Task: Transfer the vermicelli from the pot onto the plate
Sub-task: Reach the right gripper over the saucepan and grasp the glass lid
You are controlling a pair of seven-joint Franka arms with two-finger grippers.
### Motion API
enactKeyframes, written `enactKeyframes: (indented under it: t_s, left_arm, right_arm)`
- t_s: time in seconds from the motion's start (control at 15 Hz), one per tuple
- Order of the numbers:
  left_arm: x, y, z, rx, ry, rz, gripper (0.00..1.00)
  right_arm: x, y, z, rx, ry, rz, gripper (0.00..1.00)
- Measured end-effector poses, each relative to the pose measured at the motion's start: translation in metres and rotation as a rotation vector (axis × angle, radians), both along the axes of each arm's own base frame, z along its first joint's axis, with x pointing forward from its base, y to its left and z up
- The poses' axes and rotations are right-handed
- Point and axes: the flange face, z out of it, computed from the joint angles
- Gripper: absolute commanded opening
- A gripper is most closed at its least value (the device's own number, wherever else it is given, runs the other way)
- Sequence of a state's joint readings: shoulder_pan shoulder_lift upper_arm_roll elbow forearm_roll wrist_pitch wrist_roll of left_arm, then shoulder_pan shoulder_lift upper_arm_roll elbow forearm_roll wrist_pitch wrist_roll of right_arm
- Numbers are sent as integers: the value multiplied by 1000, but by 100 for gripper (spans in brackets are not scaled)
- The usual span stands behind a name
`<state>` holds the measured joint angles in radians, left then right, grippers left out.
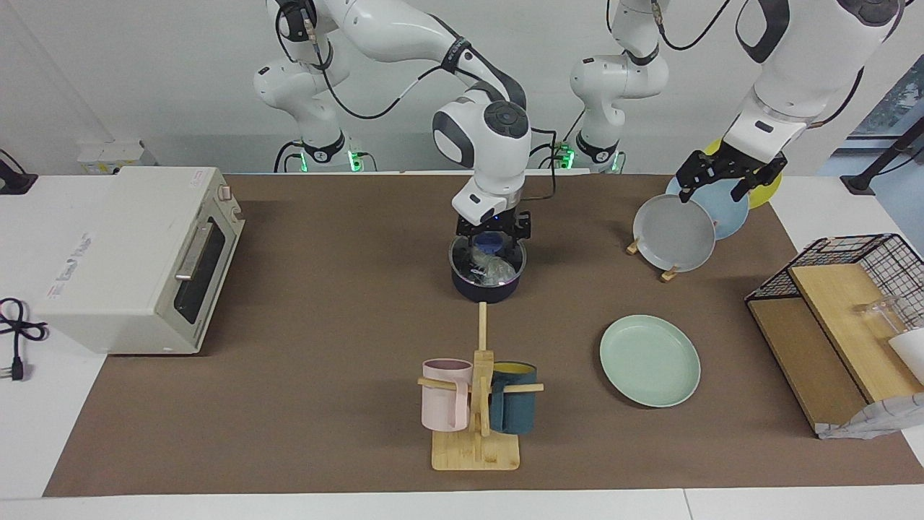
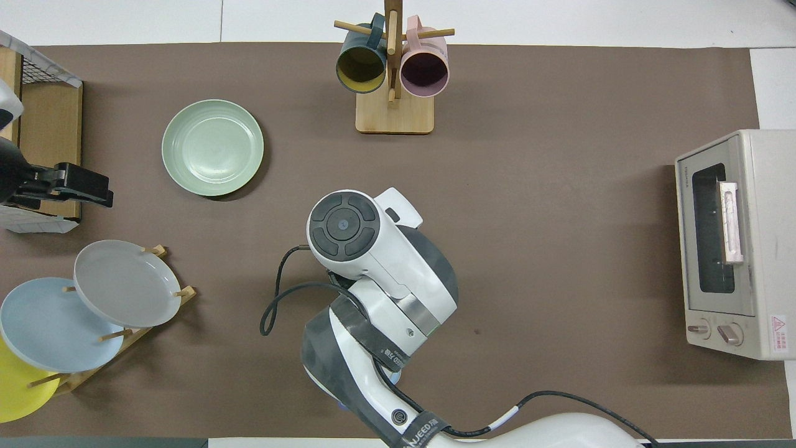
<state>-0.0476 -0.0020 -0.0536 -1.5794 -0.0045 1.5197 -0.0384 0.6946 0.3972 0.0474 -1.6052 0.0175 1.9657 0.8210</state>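
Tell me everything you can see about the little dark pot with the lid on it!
The pot is a small, round, dark navy saucepan sitting upright on the brown mat, nearer the robots than the mug stand. A round see-through lid with a blue knob covers it, and a crinkly clear bag of whitish vermicelli shows through. The right gripper is down at the knob. In the overhead view the arm hides the pot.

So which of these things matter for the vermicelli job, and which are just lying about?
In play: vermicelli in the lidded pot; glass lid; mint-green plate; right end effector at the lid.

Lying about: toaster oven; mug tree; plate rack; wire basket; left end effector, waiting.
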Motion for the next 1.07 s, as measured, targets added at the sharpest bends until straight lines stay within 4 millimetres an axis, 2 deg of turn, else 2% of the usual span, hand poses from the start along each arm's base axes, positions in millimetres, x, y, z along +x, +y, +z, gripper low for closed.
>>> enactKeyframes:
  t_s: [0.13,0.27,0.33,0.4,0.53,0.87,1.07]
  left_arm:
    - [0,0,0,0,0,0,100]
    - [0,0,0,0,0,0,100]
    - [0,0,0,0,0,0,100]
    - [0,0,0,0,0,0,100]
    - [0,0,0,0,0,0,100]
    - [0,0,0,0,0,0,100]
    - [0,0,0,0,0,0,100]
  right_arm:
    - [-1,0,1,-1,-1,2,81]
    - [-2,-1,3,0,-4,1,75]
    - [-2,-1,4,1,-4,1,69]
    - [-2,-1,4,0,-5,2,55]
    - [-2,-2,4,-4,-4,3,48]
    - [0,-4,6,-4,-6,10,47]
    - [16,-23,32,-10,0,42,47]
